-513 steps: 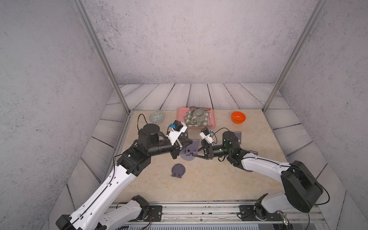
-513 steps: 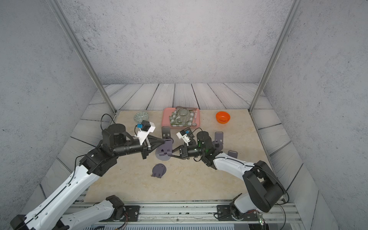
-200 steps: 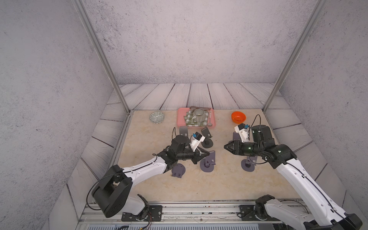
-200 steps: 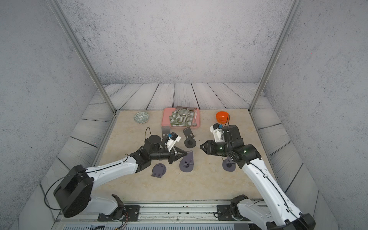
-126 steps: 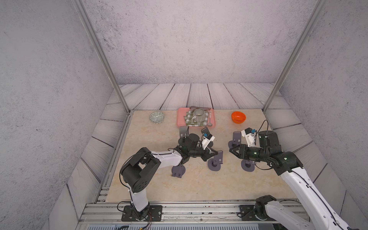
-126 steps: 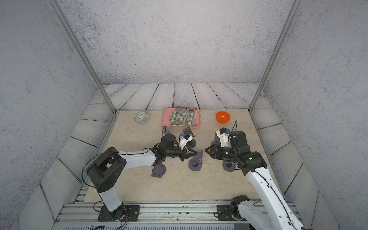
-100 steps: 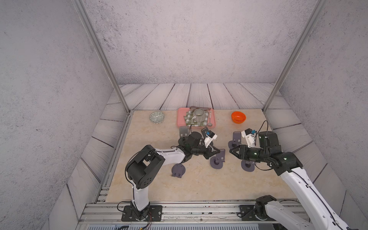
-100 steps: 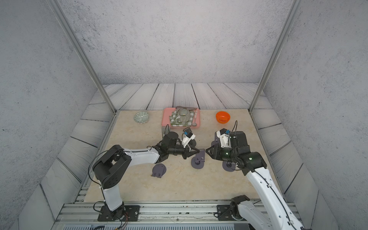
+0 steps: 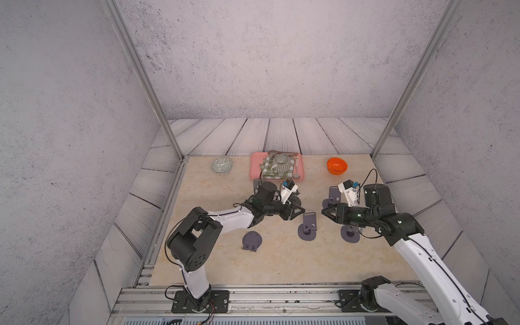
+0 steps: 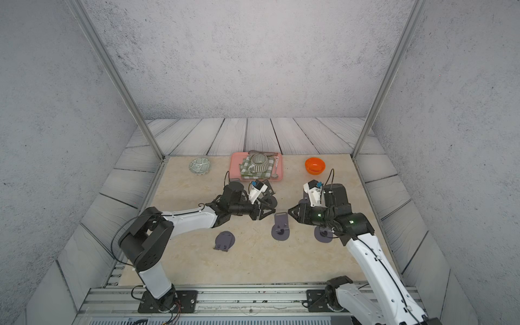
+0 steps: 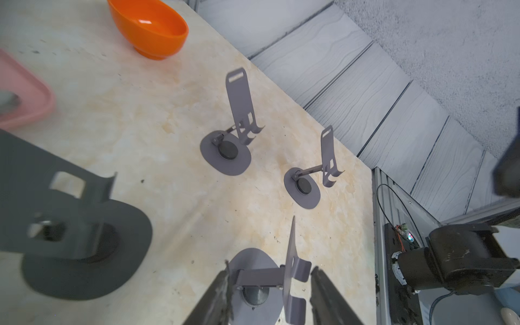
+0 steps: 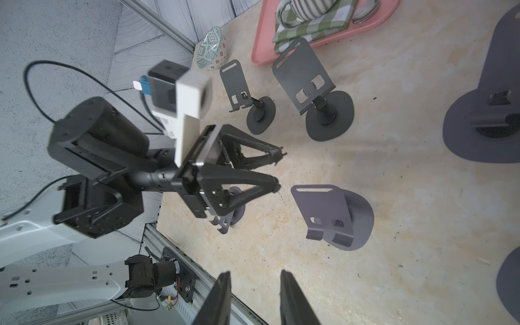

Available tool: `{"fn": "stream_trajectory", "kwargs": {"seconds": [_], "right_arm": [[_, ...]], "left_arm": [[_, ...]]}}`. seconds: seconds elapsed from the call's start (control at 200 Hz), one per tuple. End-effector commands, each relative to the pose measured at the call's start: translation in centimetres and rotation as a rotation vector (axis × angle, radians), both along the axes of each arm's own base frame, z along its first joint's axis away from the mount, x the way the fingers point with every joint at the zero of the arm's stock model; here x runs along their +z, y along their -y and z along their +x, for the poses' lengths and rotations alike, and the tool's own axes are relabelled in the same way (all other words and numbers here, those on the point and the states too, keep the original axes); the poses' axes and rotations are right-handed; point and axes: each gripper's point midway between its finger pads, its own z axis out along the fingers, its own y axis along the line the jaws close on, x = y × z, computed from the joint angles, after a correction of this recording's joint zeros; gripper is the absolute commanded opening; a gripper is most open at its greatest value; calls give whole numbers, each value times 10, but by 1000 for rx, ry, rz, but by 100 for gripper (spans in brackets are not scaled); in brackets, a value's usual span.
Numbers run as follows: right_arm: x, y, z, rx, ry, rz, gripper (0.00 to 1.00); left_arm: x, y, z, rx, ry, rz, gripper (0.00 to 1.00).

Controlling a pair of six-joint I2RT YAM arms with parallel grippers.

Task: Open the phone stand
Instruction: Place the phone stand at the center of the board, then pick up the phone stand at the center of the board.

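- The phone stand stands on the table on the robot's side of the pink tray. It is well apart from the tray and roughly in line with its right corner.
- Its round base lies flat, the arm is raised, and the plate tilts up with its two hooks at the lower edge. I judge this stand to be open.
- The left gripper is parted to a middling width and holds nothing. Its tips sit just beside the stand, on the side toward the tray. In the left wrist view its fingers flank the arm and plate, but I see no clear pressing.
- The right gripper shows a narrow gap with nothing in it. It hovers near the stand, further to the right of the tray's corner.
- The stand looks like thin painted sheet metal, so it is probably light, stiff and smooth enough to slip in the jaws.
- The hinges likely hold by friction, and the light base may skate or tip on the smooth table unless it is pinned.
- The best hold is probably one gripper on the base rim and the other on the plate's top edge by the slot, far from the hinge.
- A folded stand lies flat, further from the tray and toward its left corner. Opening it would mean getting a finger under the free edge.
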Motion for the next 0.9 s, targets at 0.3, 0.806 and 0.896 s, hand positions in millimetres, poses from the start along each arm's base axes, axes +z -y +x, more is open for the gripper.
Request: {"fn": "stream_trajectory", "kwargs": {"seconds": [0.3,0.806,0.896], "right_arm": [[1,-37,4,138,20,60,33],[-56,-147,-20,360,-33,36,33],[-64,-163,-23,383,-41,32,32]], "left_arm": [[57,-122,-39,103,-58,262,55],[-54,-184,-74,154,-586,438,57],[-66,-191,-68,238,-617,467,56]]}}
